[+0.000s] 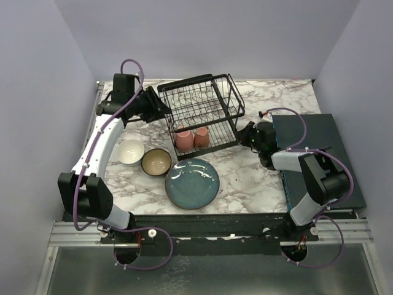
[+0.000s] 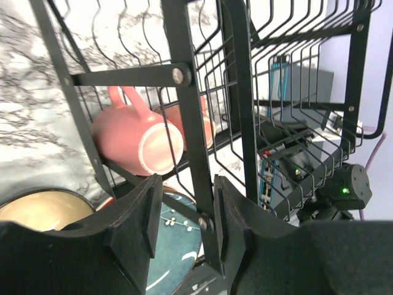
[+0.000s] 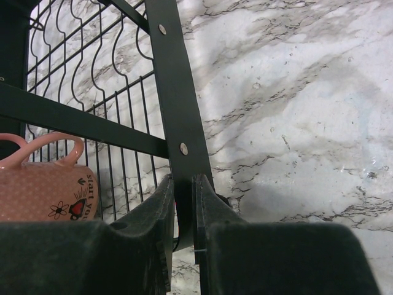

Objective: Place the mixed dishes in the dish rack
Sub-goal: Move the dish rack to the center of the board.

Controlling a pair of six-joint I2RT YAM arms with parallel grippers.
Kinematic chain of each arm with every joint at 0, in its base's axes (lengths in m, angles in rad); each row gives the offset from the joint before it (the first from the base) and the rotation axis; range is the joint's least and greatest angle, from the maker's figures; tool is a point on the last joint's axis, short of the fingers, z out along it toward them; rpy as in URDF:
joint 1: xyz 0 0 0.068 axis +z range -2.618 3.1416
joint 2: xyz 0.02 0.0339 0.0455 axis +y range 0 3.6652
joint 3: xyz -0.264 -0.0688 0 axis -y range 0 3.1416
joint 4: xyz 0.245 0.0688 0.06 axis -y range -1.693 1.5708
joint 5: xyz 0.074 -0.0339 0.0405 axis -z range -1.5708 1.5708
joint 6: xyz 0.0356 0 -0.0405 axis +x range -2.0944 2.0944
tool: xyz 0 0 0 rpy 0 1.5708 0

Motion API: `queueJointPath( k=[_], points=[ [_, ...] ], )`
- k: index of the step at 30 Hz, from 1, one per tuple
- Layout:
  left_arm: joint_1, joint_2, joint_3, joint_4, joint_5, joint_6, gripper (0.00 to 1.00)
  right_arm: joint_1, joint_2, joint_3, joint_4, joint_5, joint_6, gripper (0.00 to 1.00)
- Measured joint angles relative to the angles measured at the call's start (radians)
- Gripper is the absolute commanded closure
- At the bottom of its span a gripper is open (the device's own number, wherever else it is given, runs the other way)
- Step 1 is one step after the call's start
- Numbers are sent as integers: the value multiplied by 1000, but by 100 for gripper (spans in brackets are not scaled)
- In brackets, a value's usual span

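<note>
Black left fingers (image 2: 138, 227) stand partly open on both sides of an upright post of the dish rack (image 2: 187, 129). There is a gap at one side, so they do not clamp it. The right fingers (image 3: 159, 215) are narrow and pinch another post of the rack, low at its near right corner. In the lower tray two pink mugs (image 1: 183, 139) lie side by side; this part looks done. The upper basket holds nothing that I can see. In front of the rack, on the tabletop (image 1: 258, 178), are the white bowl (image 1: 131, 152), the dark bowl with tan inside (image 1: 156, 162) and the teal-blue plate (image 1: 192, 182). I judge the task less than half done.
</note>
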Motion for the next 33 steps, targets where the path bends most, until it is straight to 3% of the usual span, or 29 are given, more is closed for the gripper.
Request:
queueJointPath(
  k=[13, 25, 33],
  points=[
    [53, -109, -61, -7, -37, -13, 52, -6, 5, 0, 6, -17, 5, 99],
    [57, -159, -143, -3, -37, -15, 52, -11, -27, 2, -60, -14, 19, 60],
    [57, -206, -216, 0, -35, -15, 49, -18, -105, -6, -176, -13, 10, 44]
  ],
)
